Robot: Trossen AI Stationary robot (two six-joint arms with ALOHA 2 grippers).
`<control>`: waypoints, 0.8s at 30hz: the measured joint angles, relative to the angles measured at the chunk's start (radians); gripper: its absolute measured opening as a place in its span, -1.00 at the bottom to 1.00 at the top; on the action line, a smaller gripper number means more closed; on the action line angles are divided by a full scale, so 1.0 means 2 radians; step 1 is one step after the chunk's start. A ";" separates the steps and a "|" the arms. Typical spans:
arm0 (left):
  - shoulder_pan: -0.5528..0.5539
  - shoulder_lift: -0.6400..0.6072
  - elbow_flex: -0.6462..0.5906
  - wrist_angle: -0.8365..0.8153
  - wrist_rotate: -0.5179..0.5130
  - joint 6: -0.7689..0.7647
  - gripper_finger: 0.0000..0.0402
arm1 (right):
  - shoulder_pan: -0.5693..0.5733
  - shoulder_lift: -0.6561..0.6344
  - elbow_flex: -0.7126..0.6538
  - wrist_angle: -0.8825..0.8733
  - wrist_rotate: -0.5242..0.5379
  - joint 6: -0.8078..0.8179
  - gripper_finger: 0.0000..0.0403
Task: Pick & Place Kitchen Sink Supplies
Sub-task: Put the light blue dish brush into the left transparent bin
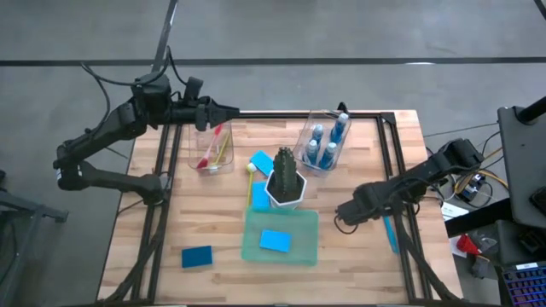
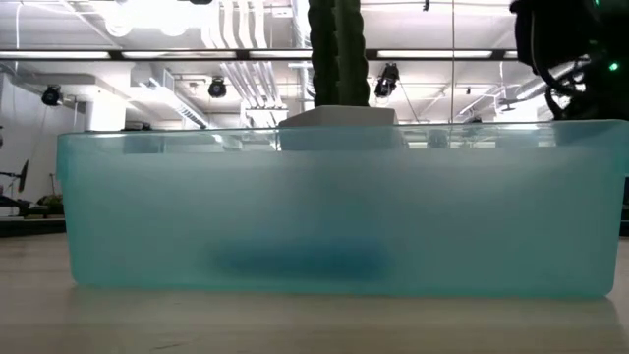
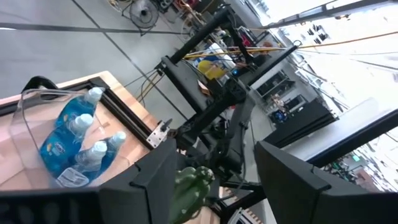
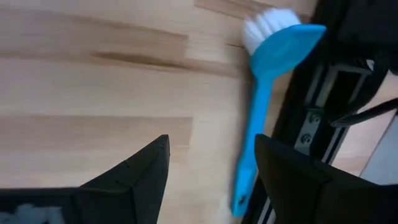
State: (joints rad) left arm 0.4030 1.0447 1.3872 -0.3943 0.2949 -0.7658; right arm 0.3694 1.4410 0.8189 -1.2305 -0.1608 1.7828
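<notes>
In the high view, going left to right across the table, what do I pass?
Loose sponge → brush bin → green tray → bottle bin → right gripper → blue brush.

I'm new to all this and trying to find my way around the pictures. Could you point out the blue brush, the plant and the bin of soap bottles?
blue brush (image 4: 256,106): right wrist view, on its handle.
plant (image 1: 285,168): high view, on its green top.
bin of soap bottles (image 3: 32,144): left wrist view, on its clear wall.
</notes>
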 joint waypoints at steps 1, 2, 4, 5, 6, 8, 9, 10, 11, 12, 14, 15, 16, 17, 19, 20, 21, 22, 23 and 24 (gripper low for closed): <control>0.000 0.000 0.000 0.000 0.001 0.000 0.05 | 0.000 0.000 -0.006 0.001 -0.001 0.007 0.15; 0.000 0.000 0.000 0.000 0.002 0.001 0.05 | 0.000 0.000 -0.012 0.001 -0.001 0.014 0.15; 0.000 0.000 0.000 0.000 0.004 0.001 0.05 | 0.000 0.000 -0.023 0.006 0.000 0.026 0.14; 0.000 0.000 0.000 0.000 0.006 0.001 0.05 | 0.000 0.000 -0.028 0.010 0.000 0.029 0.14; 0.000 0.000 0.000 0.000 0.006 0.001 0.05 | 0.000 0.000 -0.033 0.011 0.000 0.032 0.14; 0.000 0.000 0.000 0.000 0.007 0.001 0.05 | 0.000 0.000 -0.043 0.014 0.000 0.035 0.14; 0.000 0.000 0.000 -0.001 0.007 0.001 0.05 | 0.000 0.000 -0.048 0.019 0.000 0.035 0.14; 0.000 0.000 0.000 -0.001 0.007 0.001 0.05 | 0.000 0.000 -0.053 0.021 -0.001 0.035 0.14; 0.000 0.000 0.000 -0.001 0.007 0.001 0.05 | 0.000 0.000 -0.059 0.021 -0.002 0.036 0.14; 0.000 0.000 0.000 -0.001 0.007 0.001 0.05 | 0.000 0.000 -0.061 0.022 -0.003 0.039 0.14; 0.000 0.000 0.000 0.000 0.007 0.001 0.05 | 0.000 0.001 -0.059 0.023 0.003 0.050 0.14; 0.000 0.000 0.000 0.000 0.007 0.001 0.05 | 0.000 0.002 -0.059 0.022 0.005 0.051 0.14; 0.000 0.000 0.000 0.001 0.007 0.002 0.05 | -0.001 0.002 -0.059 0.022 0.006 0.052 0.14; 0.000 0.000 0.000 0.002 0.007 0.002 0.05 | -0.001 0.003 -0.059 0.022 0.007 0.055 0.14; 0.000 0.001 0.000 0.011 0.008 0.001 0.05 | -0.001 0.010 -0.059 0.023 0.006 0.057 0.14; 0.000 0.001 0.000 0.015 0.008 0.000 0.05 | -0.001 0.012 -0.058 0.026 0.001 0.059 0.14; 0.000 0.001 0.000 0.017 0.010 0.000 0.05 | -0.001 0.013 -0.058 0.034 -0.001 0.061 0.13; 0.000 0.001 0.000 0.018 0.010 0.000 0.05 | 0.000 0.014 -0.058 0.045 -0.001 0.061 0.12; 0.000 0.001 0.000 0.019 0.010 0.000 0.05 | 0.000 0.014 -0.056 0.056 -0.001 0.061 0.11; 0.000 0.001 0.000 0.018 0.011 0.000 0.05 | -0.001 0.014 -0.052 0.063 -0.001 0.061 0.09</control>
State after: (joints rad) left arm 0.4034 1.0466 1.3872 -0.3578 0.3159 -0.7660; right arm 0.3683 1.4691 0.7145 -1.1051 -0.1631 1.9045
